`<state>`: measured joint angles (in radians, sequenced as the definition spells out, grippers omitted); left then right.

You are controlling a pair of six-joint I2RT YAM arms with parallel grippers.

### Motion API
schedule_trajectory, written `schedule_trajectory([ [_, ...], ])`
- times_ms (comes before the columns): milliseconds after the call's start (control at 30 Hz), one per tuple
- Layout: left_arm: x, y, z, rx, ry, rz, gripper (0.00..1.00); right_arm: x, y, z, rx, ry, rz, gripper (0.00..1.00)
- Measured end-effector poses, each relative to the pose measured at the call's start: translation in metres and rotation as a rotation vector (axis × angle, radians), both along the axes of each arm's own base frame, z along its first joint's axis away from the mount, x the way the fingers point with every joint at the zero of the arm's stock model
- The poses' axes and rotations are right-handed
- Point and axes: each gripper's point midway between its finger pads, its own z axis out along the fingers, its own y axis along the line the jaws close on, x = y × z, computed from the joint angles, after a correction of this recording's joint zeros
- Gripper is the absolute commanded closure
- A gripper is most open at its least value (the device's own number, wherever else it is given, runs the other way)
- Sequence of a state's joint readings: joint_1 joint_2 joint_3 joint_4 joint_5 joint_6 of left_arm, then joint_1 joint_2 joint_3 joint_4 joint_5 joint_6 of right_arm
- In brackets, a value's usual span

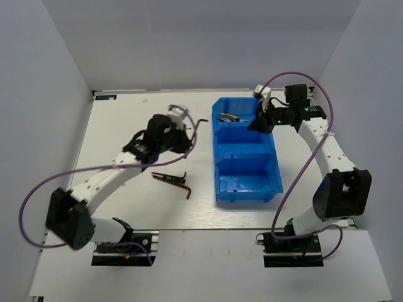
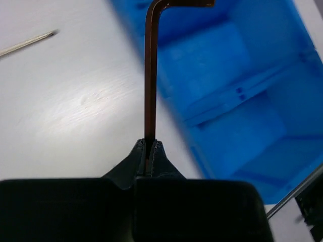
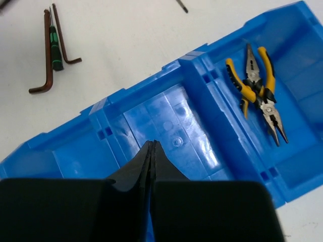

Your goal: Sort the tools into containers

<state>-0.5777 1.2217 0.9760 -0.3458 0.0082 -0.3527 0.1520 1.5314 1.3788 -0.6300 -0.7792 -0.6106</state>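
My left gripper (image 1: 191,135) is shut on the long arm of a dark L-shaped hex key (image 2: 150,75), held up above the white table just left of the blue bin (image 1: 249,179). The key's bent end (image 1: 201,121) points toward the bin. My right gripper (image 3: 152,143) is shut with nothing in it, hovering over the bin's middle compartment (image 3: 166,116). Two yellow-handled pliers (image 3: 260,91) lie in the far compartment. Two more hex keys (image 3: 43,65) and a green-marked screwdriver (image 3: 54,48) lie together on the table (image 1: 170,178).
The bin (image 2: 237,75) fills the right side of the left wrist view. A thin metal shaft (image 2: 28,43) lies on the table to the left. White walls close in the table on three sides. Purple cables loop from both arms.
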Motion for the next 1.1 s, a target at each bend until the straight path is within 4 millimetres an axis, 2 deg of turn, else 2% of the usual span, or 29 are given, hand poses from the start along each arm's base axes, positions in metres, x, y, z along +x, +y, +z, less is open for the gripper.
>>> schedule_trajectory([
  [67,0.016,-0.041,-0.002,-0.006,-0.035,-0.191,1.00,0.004,-0.004,0.004,0.003,0.007,-0.026,0.95],
  [133,0.034,-0.075,-0.014,-0.004,-0.059,-0.333,1.00,0.005,-0.009,0.004,0.001,0.016,-0.050,0.94],
  [233,0.052,-0.112,-0.041,0.032,-0.085,-0.489,1.00,0.004,-0.016,0.006,0.000,0.021,-0.078,0.94],
  [300,0.061,-0.127,-0.051,0.053,-0.109,-0.548,1.00,0.000,-0.020,0.007,0.001,0.019,-0.089,0.90],
  [333,0.066,-0.135,-0.053,0.059,-0.129,-0.574,1.00,-0.004,-0.023,0.008,0.001,0.019,-0.096,0.72],
  [400,0.075,-0.150,-0.052,0.062,-0.170,-0.621,1.00,-0.012,-0.027,0.009,0.001,0.014,-0.103,0.44],
  [433,0.079,-0.157,-0.050,0.059,-0.190,-0.638,1.00,-0.016,-0.028,0.010,0.005,0.020,-0.111,0.44],
  [467,0.082,-0.163,-0.047,0.055,-0.206,-0.653,0.98,-0.018,-0.029,0.011,0.006,0.012,-0.109,0.39],
  [500,0.086,-0.171,-0.044,0.047,-0.225,-0.667,0.86,-0.020,-0.029,0.012,0.009,0.009,-0.108,0.39],
  [567,0.095,-0.184,-0.039,0.035,-0.256,-0.686,0.71,-0.023,-0.029,0.014,0.020,0.008,-0.101,0.40],
  [600,0.099,-0.191,-0.038,0.028,-0.259,-0.693,0.55,-0.025,-0.027,0.015,0.026,0.009,-0.095,0.42],
  [667,0.103,-0.202,-0.039,0.018,-0.268,-0.705,0.45,-0.027,-0.024,0.017,0.043,0.010,-0.077,0.49],
  [700,0.103,-0.204,-0.041,0.016,-0.261,-0.705,0.43,-0.028,-0.023,0.018,0.052,0.010,-0.066,0.67],
  [767,0.101,-0.204,-0.046,0.020,-0.239,-0.701,0.42,-0.032,-0.019,0.021,0.075,0.011,-0.040,0.86],
  [800,0.100,-0.203,-0.047,0.022,-0.231,-0.699,0.38,-0.034,-0.017,0.022,0.088,0.018,-0.029,0.99],
  [867,0.098,-0.201,-0.045,0.023,-0.227,-0.687,0.34,-0.039,-0.012,0.025,0.117,0.034,-0.006,1.00],
  [967,0.083,-0.182,-0.035,0.029,-0.215,-0.645,0.31,-0.045,-0.002,0.029,0.153,0.064,0.022,0.90],
  [1033,0.071,-0.159,-0.020,0.039,-0.217,-0.567,0.23,-0.049,0.009,0.028,0.152,0.080,0.055,0.84],
  [1100,0.058,-0.124,0.004,0.042,-0.226,-0.426,0.15,-0.056,0.031,0.025,0.135,0.103,0.117,0.79],
])
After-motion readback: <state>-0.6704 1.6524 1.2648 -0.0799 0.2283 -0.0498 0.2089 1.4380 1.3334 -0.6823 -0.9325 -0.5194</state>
